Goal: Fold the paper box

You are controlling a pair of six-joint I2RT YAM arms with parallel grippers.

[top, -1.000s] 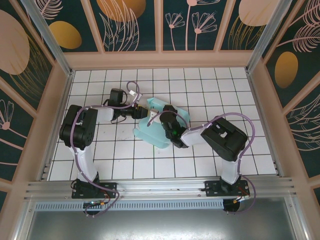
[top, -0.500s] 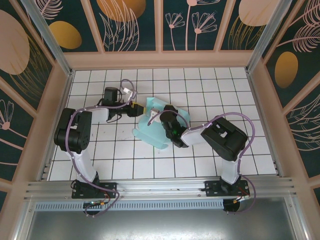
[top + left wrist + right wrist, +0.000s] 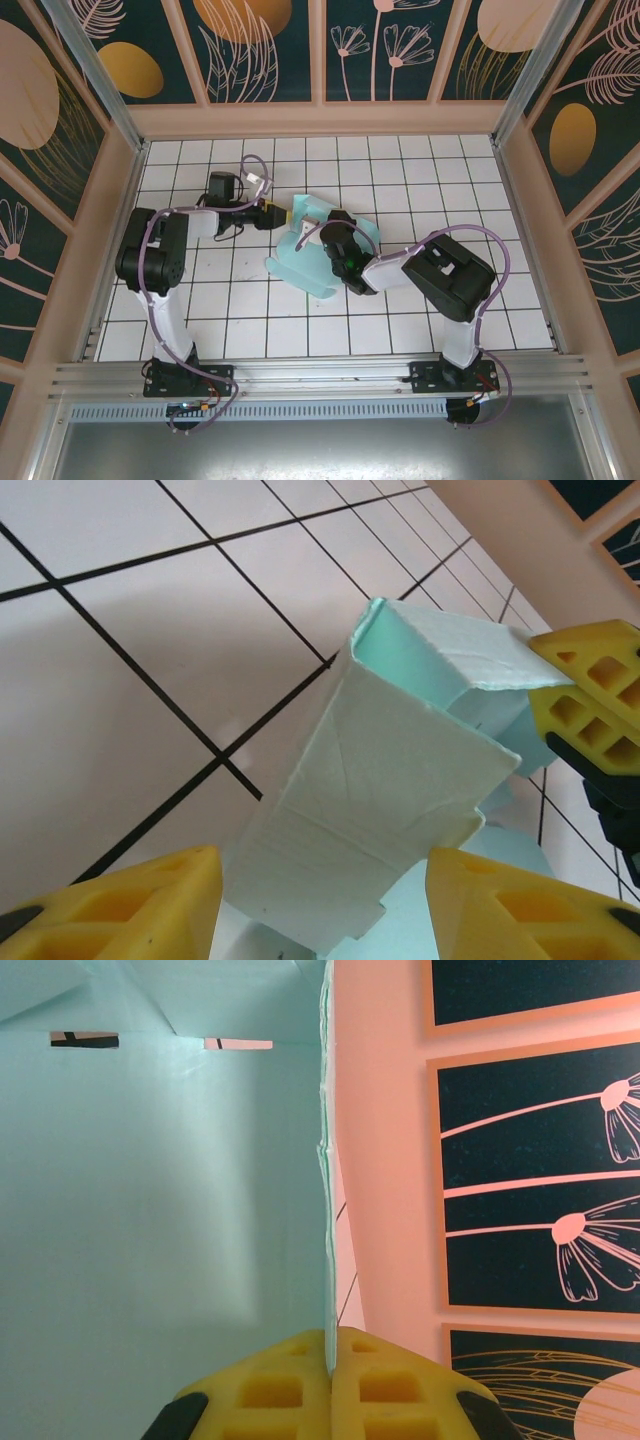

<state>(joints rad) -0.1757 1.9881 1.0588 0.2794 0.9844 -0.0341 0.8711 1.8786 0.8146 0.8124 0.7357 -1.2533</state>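
Observation:
The paper box point(image 3: 312, 262), pale aqua creased card, lies partly raised on the white tiles at the middle of the top view. My right gripper point(image 3: 334, 228) is shut on a thin upright edge of the box point(image 3: 325, 1190), with the card pinched between its yellow fingers point(image 3: 300, 1385). My left gripper point(image 3: 277, 215) is at the box's left end, open. In the left wrist view a folded panel of the box point(image 3: 390, 770) stands between the two yellow fingers point(image 3: 130, 905), with gaps on both sides. The right gripper's fingers point(image 3: 590, 695) show at that panel's far corner.
The white tiled floor point(image 3: 420, 170) is ringed by pink walls point(image 3: 320, 118) with dark flower panels. An aluminium rail point(image 3: 320, 375) runs along the near edge, where both arm bases sit. Bare tiles lie behind and to the right of the box.
My left gripper has drawn a little to the left and back from the box, and its elbow has shifted. The right gripper and the box have stayed put.

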